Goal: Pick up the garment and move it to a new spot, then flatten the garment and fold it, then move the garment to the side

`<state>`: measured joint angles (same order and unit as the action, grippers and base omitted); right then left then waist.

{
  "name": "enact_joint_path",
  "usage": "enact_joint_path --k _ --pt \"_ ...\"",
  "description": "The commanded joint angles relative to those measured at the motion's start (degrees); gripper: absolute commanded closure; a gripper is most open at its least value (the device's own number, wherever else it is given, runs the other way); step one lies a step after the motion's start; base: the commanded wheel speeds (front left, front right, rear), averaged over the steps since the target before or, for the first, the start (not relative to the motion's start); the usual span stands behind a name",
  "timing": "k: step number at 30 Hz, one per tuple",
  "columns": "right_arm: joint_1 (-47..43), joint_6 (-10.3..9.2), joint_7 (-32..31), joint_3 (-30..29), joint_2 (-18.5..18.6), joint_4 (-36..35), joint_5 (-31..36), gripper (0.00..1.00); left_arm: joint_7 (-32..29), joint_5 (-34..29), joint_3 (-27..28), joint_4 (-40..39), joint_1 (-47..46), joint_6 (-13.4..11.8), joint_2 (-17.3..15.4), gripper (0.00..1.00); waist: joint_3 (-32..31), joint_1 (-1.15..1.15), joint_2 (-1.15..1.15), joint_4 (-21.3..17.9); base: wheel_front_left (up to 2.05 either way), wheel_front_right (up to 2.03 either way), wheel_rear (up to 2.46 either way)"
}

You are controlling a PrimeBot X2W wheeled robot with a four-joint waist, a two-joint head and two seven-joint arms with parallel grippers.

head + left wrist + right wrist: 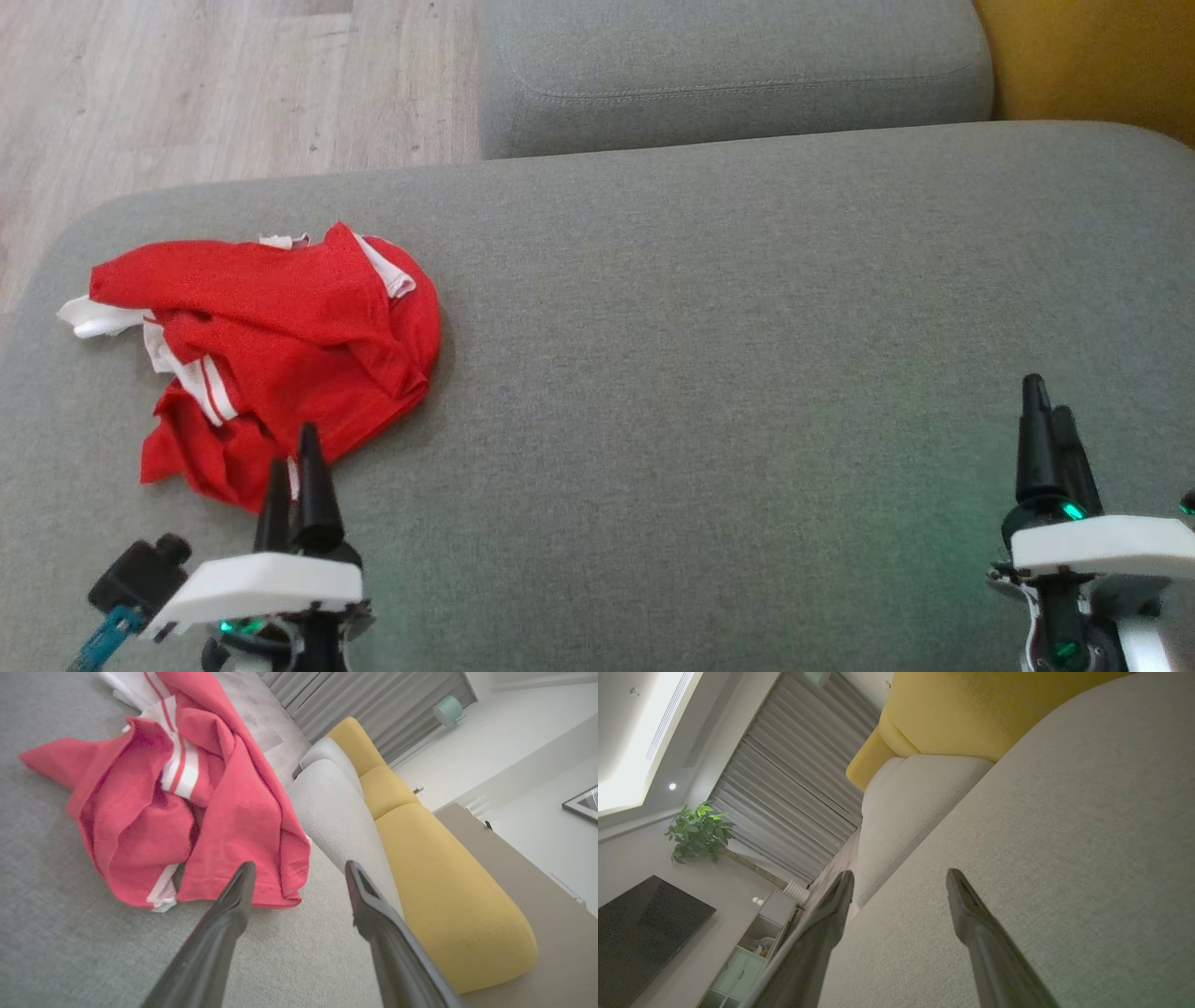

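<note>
I see a red shirt with white trim and paired white stripes. The sofa seat is plain grey weave, the backrest mustard yellow, and the floor pale wood grain. My left claw and right claw have black fingers on white housings with small green lights. The pleated curtains are grey.
</note>
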<state>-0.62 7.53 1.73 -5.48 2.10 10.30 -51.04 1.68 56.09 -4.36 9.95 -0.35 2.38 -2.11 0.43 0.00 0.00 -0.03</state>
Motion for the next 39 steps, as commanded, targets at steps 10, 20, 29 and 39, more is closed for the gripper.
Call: enact_joint_path --k 10,20,29,39 --pt "1.9 -0.02 2.4 2.7 0.5 -3.1 11.9 0.00 2.4 -12.1 -5.5 -1.7 -4.6 -2.7 -2.5 0.00 0.2 0.00 0.00 0.1 0.00 0.00 0.00" --pt "1.7 -0.02 4.1 4.6 0.5 -3.6 20.7 0.00 4.1 -19.8 -11.2 -1.6 -6.3 -6.5 -4.7 0.00 0.3 0.00 0.00 -0.1 0.00 0.00 0.00" --pt "1.8 -0.03 5.5 5.5 0.6 -4.4 27.6 0.00 5.5 -25.5 -15.8 -1.5 -7.9 -8.8 -6.6 0.00 0.5 0.00 0.00 -0.3 0.00 0.00 0.00" --pt "1.7 -0.03 7.2 5.8 0.6 -4.8 36.6 0.00 7.2 -32.8 -21.4 -0.3 -10.0 -11.4 -8.8 0.00 0.4 0.00 0.00 0.0 0.00 0.00 0.00"
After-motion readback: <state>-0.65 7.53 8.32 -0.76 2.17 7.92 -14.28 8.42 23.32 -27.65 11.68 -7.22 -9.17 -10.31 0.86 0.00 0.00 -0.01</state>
